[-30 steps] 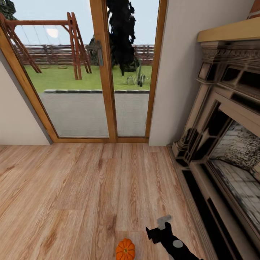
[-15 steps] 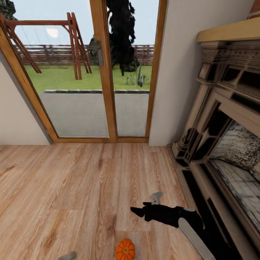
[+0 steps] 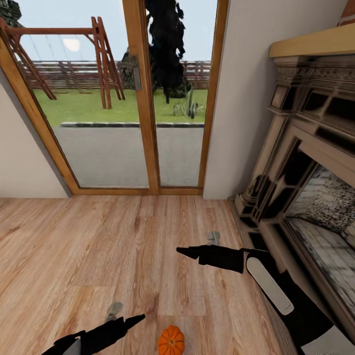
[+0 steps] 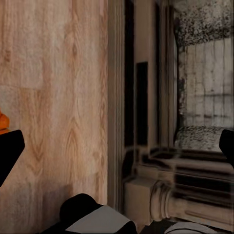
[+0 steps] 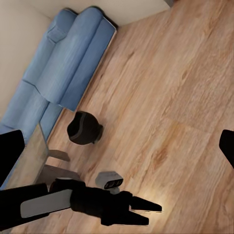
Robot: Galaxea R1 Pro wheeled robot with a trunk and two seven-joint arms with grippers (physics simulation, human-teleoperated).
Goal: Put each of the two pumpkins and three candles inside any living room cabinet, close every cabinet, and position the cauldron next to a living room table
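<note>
- One pumpkin [image 3: 171, 340] sits on the wood floor [image 3: 98, 246] at the near edge of the head view, between the two arms and touched by neither; a sliver of orange [image 4: 2, 122] also shows in the left wrist view.
- Left gripper [image 3: 132, 321], just beside the pumpkin, points toward it; fingers look wide open and empty, likely lining up for a pickup.
- Right gripper [image 3: 185, 252] hangs farther out over the floor, holding nothing; I cannot tell its opening.
- Right wrist view adds what the head view lacks: the left gripper [image 5: 146, 210] seen across the floor, a dark round cauldron [image 5: 84, 128] beside a blue sofa [image 5: 63, 73], next to a grey ledge that may be a tabletop.
- Left wrist view faces the fireplace [image 4: 195, 122], which lines the right side of the head view.
- Farthest: glass doors [image 3: 133, 98] onto a yard.
</note>
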